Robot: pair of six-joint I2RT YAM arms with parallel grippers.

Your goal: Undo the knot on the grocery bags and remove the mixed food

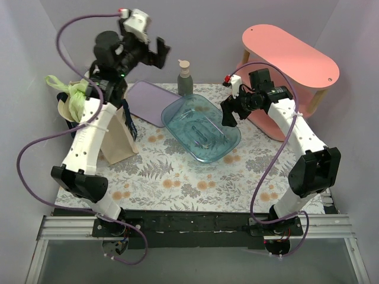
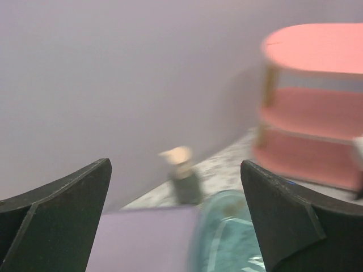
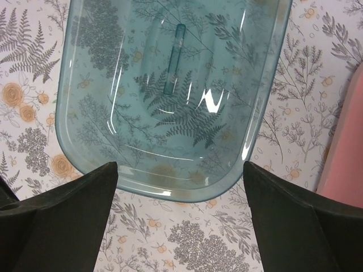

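Clearly nothing has been untied yet: the pale-green plastic bag [image 1: 76, 97] sits closed, well to the left of the clear blue tray [image 1: 177, 109], tucked against the top of the beige canvas tote [image 1: 118, 142] that stands on that same side. Its knot [image 1: 59, 84] appears as twisted handle loops poking up and away from the tray, though the overhead view is too coarse to show how the strands cross. None of the mixed food shows; presumably it is inside the bags.

The left gripper [image 1: 161, 53] is raised high behind the tray's left end with its jaws spread wide and nothing between them. Its wrist camera faces the pump bottle [image 2: 184, 178] and the pink shelf [image 2: 317, 102], so it points away from the bag. The knot lies below and to the left of this claw, farther from the tray.

The right gripper [image 1: 228, 116] hangs over the tray's right rim, also wide and empty, with the whole tray between it and the bag.

The left arm is much the nearer. It would probably have to turn the claw back leftward and downward to meet the loops.
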